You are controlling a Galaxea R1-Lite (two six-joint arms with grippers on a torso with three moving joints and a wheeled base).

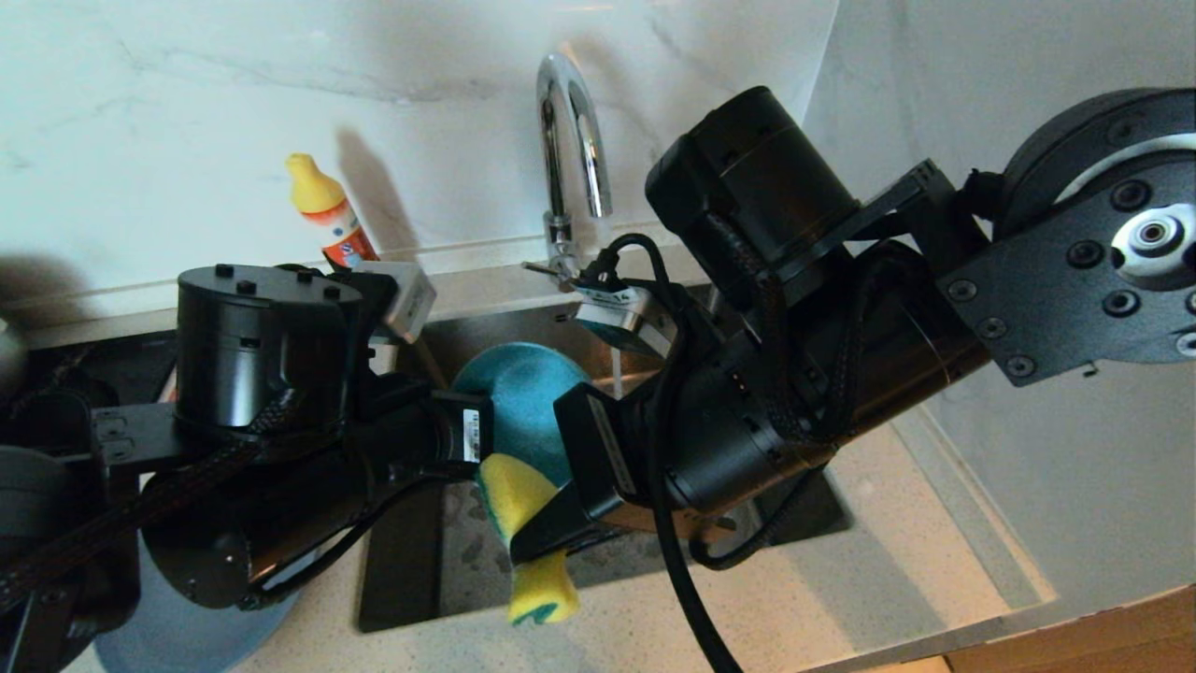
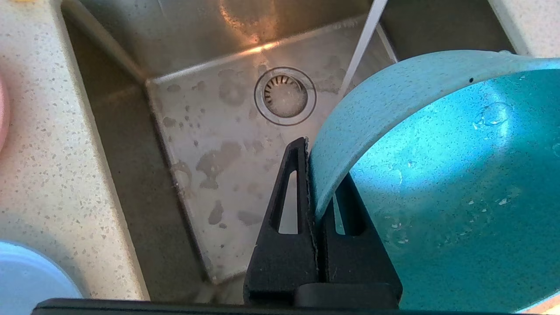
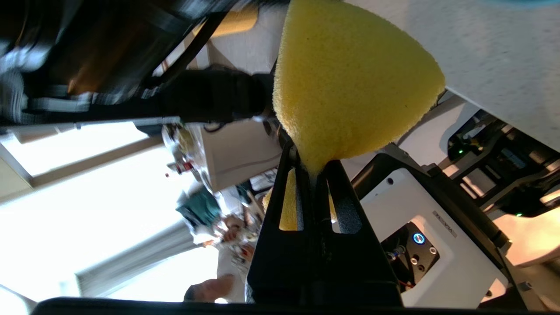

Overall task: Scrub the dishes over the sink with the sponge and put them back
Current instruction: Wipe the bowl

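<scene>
One orange-labelled bottle [image 1: 332, 213], writing unreadable.

arms: black, cylindrical joints | cables: black, braided sleeving | screws: black | wrist modules: silver

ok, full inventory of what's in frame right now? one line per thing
small teal plastic bowl: one, teal, held by its rim above the sink, wet inside
soft yellow sponge with a green layer: one, yellow and green, pinched over the sink's front edge
square stainless steel sink: one, steel, round strainer drain in its floor
curved chrome tap: one, chrome, behind the sink, thin stream running
light-blue round plate: one, counter left of the sink
pink round plate: one, only an edge shows, on the counter
orange bottle with a yellow cap: one, by the wall
speckled counter: one, pale
left gripper: shut on the bowl's rim
right gripper: shut on the sponge
</scene>
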